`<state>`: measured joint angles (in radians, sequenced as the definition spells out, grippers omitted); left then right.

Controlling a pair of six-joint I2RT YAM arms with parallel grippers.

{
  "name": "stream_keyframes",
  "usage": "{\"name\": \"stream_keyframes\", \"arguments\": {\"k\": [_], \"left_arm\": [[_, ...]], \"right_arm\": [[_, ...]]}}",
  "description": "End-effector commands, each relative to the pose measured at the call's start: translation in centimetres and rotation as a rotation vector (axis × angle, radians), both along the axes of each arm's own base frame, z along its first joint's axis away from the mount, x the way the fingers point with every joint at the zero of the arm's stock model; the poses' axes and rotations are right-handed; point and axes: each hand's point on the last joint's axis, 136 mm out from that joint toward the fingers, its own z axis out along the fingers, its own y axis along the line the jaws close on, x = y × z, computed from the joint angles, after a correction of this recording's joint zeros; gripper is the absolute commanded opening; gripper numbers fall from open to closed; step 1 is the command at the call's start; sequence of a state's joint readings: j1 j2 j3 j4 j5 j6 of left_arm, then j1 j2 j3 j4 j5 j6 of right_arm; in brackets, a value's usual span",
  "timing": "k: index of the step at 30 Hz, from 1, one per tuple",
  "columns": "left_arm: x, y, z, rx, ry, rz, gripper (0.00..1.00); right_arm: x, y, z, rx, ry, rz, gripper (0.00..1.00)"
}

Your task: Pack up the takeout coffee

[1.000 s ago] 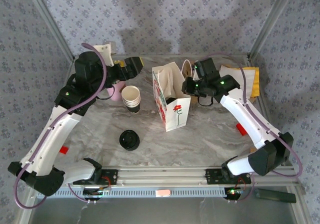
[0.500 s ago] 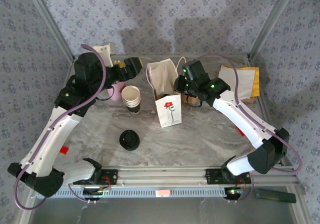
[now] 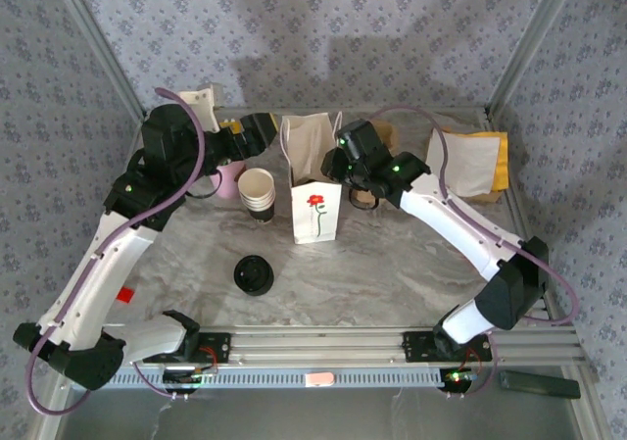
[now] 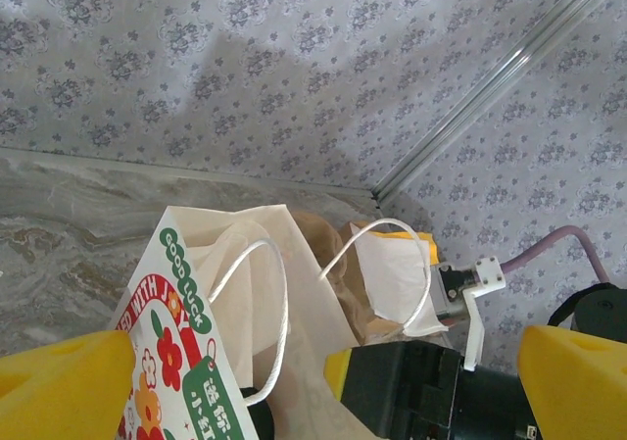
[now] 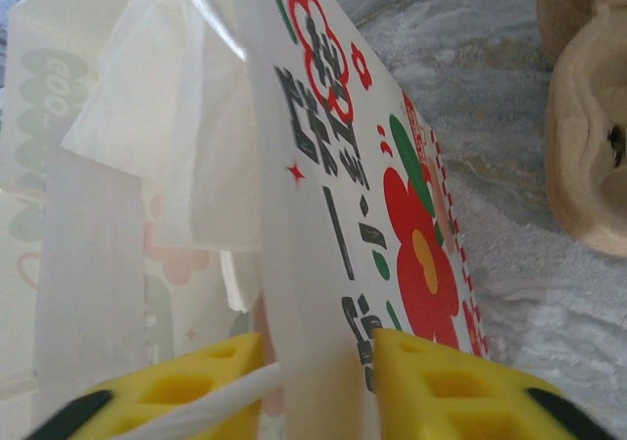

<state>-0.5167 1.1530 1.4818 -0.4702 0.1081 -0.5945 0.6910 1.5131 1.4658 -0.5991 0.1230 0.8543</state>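
On the right gripper (image 5: 318, 362), slotted yellow jaws stand partly open astride the thin, creased wall of the flower-printed paper bag (image 5: 392, 224). The left gripper (image 4: 323, 371) has smooth yellow jaws spread wide, empty.

A white paper bag (image 3: 315, 210) printed with a red flower is set upright at the middle of the marble table (image 3: 392, 273), its mouth open. Just left of it a stack of beige cups (image 3: 257, 193) is placed, with a pink cup (image 3: 231, 178) beyond. A pile of black lids (image 3: 254, 274) is seen nearer. Flat paper bags (image 3: 468, 163) are laid at the far right.
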Motion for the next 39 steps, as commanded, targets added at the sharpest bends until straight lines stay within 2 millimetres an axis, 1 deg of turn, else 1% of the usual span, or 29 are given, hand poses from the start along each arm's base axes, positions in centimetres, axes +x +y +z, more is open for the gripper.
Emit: {"name": "stream_keyframes", "arguments": {"k": [1, 2, 4, 6, 9, 11, 12, 14, 15, 18, 19, 21, 22, 23, 24, 25, 26, 27, 29, 31, 34, 37, 39], "left_arm": [[-0.7, 0.8, 2.1, -0.002, -0.061, 0.007, 1.0], [-0.7, 1.0, 2.3, 0.008, -0.069, 0.011, 1.0], [-1.0, 1.6, 2.9, 0.035, -0.092, 0.03, 1.0], [-1.2, 2.4, 3.2, 0.071, -0.115, 0.057, 1.0], [-1.5, 4.4, 3.3, 0.141, -0.145, 0.138, 1.0], [-1.6, 6.5, 3.1, 0.19, -0.16, 0.231, 1.0], [-1.6, 7.4, 2.9, 0.21, -0.162, 0.278, 1.0], [-1.5, 9.6, 1.9, 0.268, -0.172, 0.384, 1.0], [-1.4, 10.6, 1.4, 0.299, -0.178, 0.433, 1.0], [-1.0, 13.7, -1.7, 0.43, -0.172, 0.586, 1.0], [-0.7, 14.6, -3.2, 0.477, -0.161, 0.622, 1.0], [-0.2, 16.3, -6.6, 0.563, -0.122, 0.682, 1.0], [0.0, 17.3, -8.8, 0.599, -0.086, 0.706, 1.0], [0.2, 18.3, -11.0, 0.637, -0.05, 0.726, 1.0], [0.2, 19.5, -12.9, 0.663, -0.01, 0.764, 1.0], [0.1, 20.8, -15.2, 0.683, 0.034, 0.796, 1.0], [-0.1, 22.0, -17.2, 0.695, 0.068, 0.82, 1.0], [-0.2, 23.0, -18.8, 0.694, 0.089, 0.844, 1.0], [0.0, 23.9, -21.8, 0.666, 0.078, 0.823, 1.0], [0.1, 24.5, -24.2, 0.656, 0.042, 0.821, 1.0], [0.2, 25.5, -27.0, 0.638, 0.093, 0.832, 1.0], [1.2, 25.1, -28.6, 0.604, 0.086, 0.803, 1.0], [2.0, 24.8, -30.1, 0.617, 0.107, 0.771, 1.0]], "right_arm": [[-0.6, -1.6, 2.5, -0.033, -0.06, -0.018, 0.43], [-0.9, -2.0, 3.0, -0.043, -0.074, -0.015, 0.46], [-1.5, -2.8, 4.6, -0.066, -0.128, 0.009, 0.54], [-2.3, -3.7, 6.2, -0.089, -0.178, 0.043, 0.57], [-3.5, -5.4, 8.9, -0.128, -0.269, 0.094, 0.61], [-4.2, -7.5, 10.4, -0.164, -0.325, 0.097, 0.61], [-4.4, -8.5, 10.6, -0.186, -0.34, 0.096, 0.61], [-4.7, -11.6, 11.0, -0.239, -0.385, 0.063, 0.61], [-4.8, -13.0, 10.8, -0.263, -0.404, 0.044, 0.61], [-4.5, -17.9, 9.4, -0.342, -0.473, -0.058, 0.65], [-4.3, -19.6, 7.5, -0.386, -0.473, -0.095, 0.65], [-4.3, -22.8, 5.2, -0.462, -0.494, -0.176, 0.67], [-4.3, -24.4, 3.8, -0.505, -0.493, -0.22, 0.69], [-4.4, -25.8, 2.1, -0.543, -0.481, -0.254, 0.7], [-4.5, -26.6, 0.8, -0.567, -0.481, -0.265, 0.7], [-4.6, -27.2, -0.8, -0.588, -0.471, -0.268, 0.72], [-4.6, -27.7, -2.0, -0.6, -0.47, -0.273, 0.74], [-4.6, -28.1, -3.3, -0.604, -0.46, -0.277, 0.75], [-4.7, -28.8, -6.1, -0.595, -0.446, -0.309, 0.78], [-4.4, -29.1, -8.0, -0.58, -0.463, -0.326, 0.79], [-3.7, -29.5, -10.0, -0.578, -0.495, -0.352, 0.8], [-2.6, -29.1, -11.5, -0.563, -0.485, -0.328, 0.8], [-1.6, -28.6, -12.3, -0.554, -0.472, -0.297, 0.8]]}}
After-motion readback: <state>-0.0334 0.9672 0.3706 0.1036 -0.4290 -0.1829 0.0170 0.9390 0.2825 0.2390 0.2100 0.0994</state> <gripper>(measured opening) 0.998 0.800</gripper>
